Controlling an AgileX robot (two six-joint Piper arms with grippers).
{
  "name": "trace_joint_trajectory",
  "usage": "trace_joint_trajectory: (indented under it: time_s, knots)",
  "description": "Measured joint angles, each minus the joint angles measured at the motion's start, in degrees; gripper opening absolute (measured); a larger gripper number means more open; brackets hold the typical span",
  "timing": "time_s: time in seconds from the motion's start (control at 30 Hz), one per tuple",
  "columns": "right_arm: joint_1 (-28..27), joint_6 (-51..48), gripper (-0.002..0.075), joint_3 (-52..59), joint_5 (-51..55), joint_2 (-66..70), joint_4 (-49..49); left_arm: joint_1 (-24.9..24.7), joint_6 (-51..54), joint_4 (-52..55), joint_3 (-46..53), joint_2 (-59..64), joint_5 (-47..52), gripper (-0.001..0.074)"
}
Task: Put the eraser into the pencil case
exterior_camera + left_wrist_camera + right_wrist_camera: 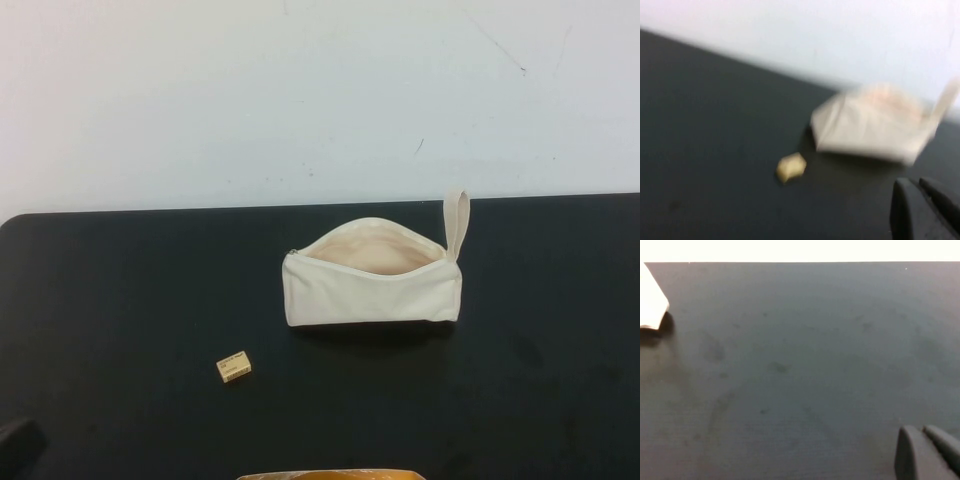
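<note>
The eraser (pixel 233 367) is a tiny tan block with a pale label, lying on the black table left of and nearer than the pencil case. The pencil case (pixel 372 275) is a cream zip pouch, unzipped, with its pale lining showing and its loop strap (pixel 456 222) standing at its right end. In the left wrist view the eraser (pixel 790 167) and pencil case (pixel 872 125) lie ahead of my left gripper (pixel 916 183), which is shut and empty, well short of the eraser. My right gripper (pixel 921 429) is shut and empty over bare table, with a corner of the pencil case (pixel 651 305) far off.
The black table (pixel 120 300) ends at a white wall (pixel 300 90) behind the pouch. A dark part of the left arm (pixel 16 445) shows at the table's front left corner. An orange-tan object (pixel 330 474) pokes in at the front edge.
</note>
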Motion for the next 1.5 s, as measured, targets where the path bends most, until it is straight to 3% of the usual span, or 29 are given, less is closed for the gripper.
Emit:
trace_joint_trajectory:
  time_s: [0.27, 0.73, 0.9, 1.03, 1.13, 1.37, 1.5]
  knots:
    - [0.00, 0.00, -0.0001, 0.00, 0.00, 0.00, 0.00, 0.00, 10.70, 11.41, -26.40, 30.91, 21.78, -0.0001]
    - [0.00, 0.00, -0.0001, 0.00, 0.00, 0.00, 0.00, -0.96, 15.57, 16.49, -41.21, 60.22, 25.64, -0.0001]
    - [0.00, 0.00, -0.0001, 0.00, 0.00, 0.00, 0.00, -8.58, 12.55, 22.44, -44.99, 66.15, 25.03, -0.0001]
    - [0.00, 0.00, -0.0001, 0.00, 0.00, 0.00, 0.00, -16.58, 3.89, 30.78, -48.20, 71.55, 23.26, 0.0021]
    - [0.00, 0.00, -0.0001, 0.00, 0.00, 0.00, 0.00, -21.16, -5.94, 38.21, -51.40, 76.14, 22.86, 0.0117]
    - [0.00, 0.00, -0.0001, 0.00, 0.00, 0.00, 0.00, -24.91, -23.00, 41.52, -58.96, 87.08, 23.91, 0.0547]
    - [0.00, 0.00, -0.0001, 0.00, 0.00, 0.00, 0.00, -24.91, -27.85, 40.73, -60.07, 92.30, 23.91, 0.0593]
